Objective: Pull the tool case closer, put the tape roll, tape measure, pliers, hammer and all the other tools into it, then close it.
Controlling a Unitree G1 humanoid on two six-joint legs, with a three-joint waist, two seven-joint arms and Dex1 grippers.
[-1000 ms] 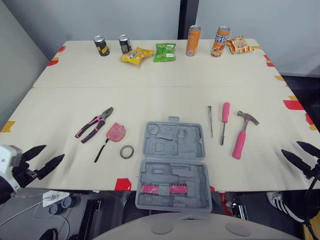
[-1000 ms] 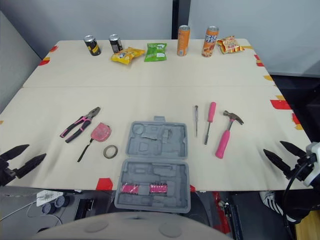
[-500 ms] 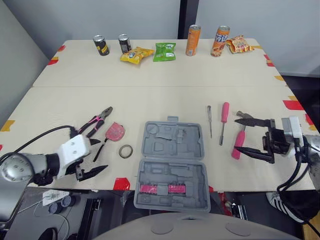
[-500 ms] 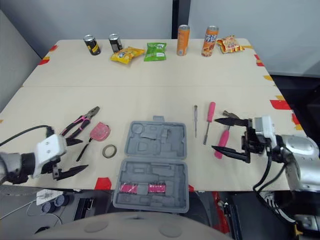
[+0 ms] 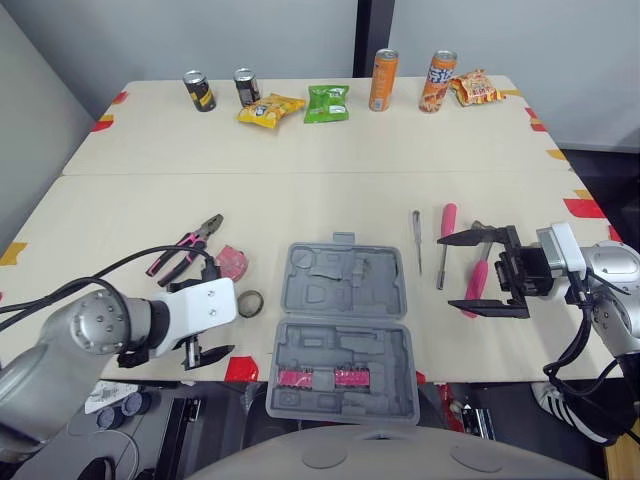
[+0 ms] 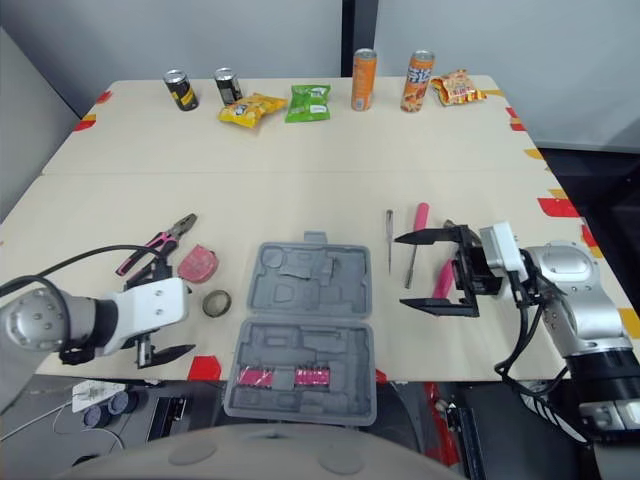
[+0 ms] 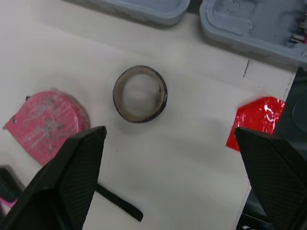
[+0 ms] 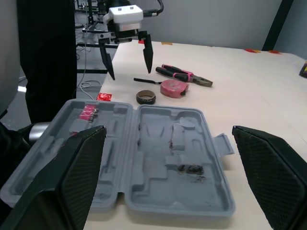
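Tabletop carried the open tool case at its near edge. Left hand hovered spread wide near the tape roll. Right hand, also wide, was by the hammer.

Probably a robotics lab, tape-marked table, grey partitions

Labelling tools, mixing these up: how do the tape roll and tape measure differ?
The tape roll is a dark ring; the tape measure is a solid pink body. The tape measure trails a black strap; the tape roll has none. The tape roll lies nearer the case than the tape measure. Both lie flat on the table.
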